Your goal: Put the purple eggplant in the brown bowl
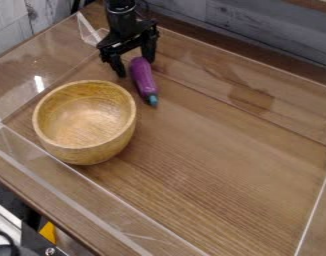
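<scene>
The purple eggplant (143, 79) lies on the wooden table, its teal stem tip pointing toward the front right, just right of the brown bowl (84, 121). The bowl stands empty at the left, showing its honey-yellow inside. My gripper (130, 53) hangs at the back, directly over the eggplant's far end. Its black fingers are open and straddle that far end, holding nothing.
Clear acrylic walls (72, 185) fence the wooden table on its front and left sides. A grey plank wall (259, 25) runs along the back. Bare wood (219, 160) stretches to the right of the bowl and eggplant.
</scene>
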Controlling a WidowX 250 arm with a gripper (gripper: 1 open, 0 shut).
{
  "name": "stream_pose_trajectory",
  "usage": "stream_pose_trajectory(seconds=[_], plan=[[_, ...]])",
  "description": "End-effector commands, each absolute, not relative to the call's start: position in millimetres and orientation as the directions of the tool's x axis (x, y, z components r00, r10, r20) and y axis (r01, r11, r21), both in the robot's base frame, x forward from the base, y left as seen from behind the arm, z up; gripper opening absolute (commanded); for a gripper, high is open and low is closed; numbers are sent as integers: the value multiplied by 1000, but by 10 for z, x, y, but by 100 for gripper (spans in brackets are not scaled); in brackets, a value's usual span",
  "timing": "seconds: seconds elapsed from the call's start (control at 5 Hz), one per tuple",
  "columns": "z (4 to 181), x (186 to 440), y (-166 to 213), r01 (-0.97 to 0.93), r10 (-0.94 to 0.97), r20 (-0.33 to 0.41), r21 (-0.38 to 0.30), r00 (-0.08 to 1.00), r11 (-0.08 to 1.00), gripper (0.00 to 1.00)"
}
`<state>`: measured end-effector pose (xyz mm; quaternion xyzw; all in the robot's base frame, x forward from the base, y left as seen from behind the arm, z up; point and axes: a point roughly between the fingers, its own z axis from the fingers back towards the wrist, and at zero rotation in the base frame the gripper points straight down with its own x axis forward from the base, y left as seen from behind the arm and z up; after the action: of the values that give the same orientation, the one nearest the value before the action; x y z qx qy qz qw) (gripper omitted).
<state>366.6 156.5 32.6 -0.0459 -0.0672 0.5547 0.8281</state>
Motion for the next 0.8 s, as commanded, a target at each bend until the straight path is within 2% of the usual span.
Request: stream_pose_trajectory(seconds=[0.0,0.6], plan=[[448,3767,1668,-919,936,109,-182,334,349,100],[394,3810,1492,-924,936,116,-163,331,347,100]])
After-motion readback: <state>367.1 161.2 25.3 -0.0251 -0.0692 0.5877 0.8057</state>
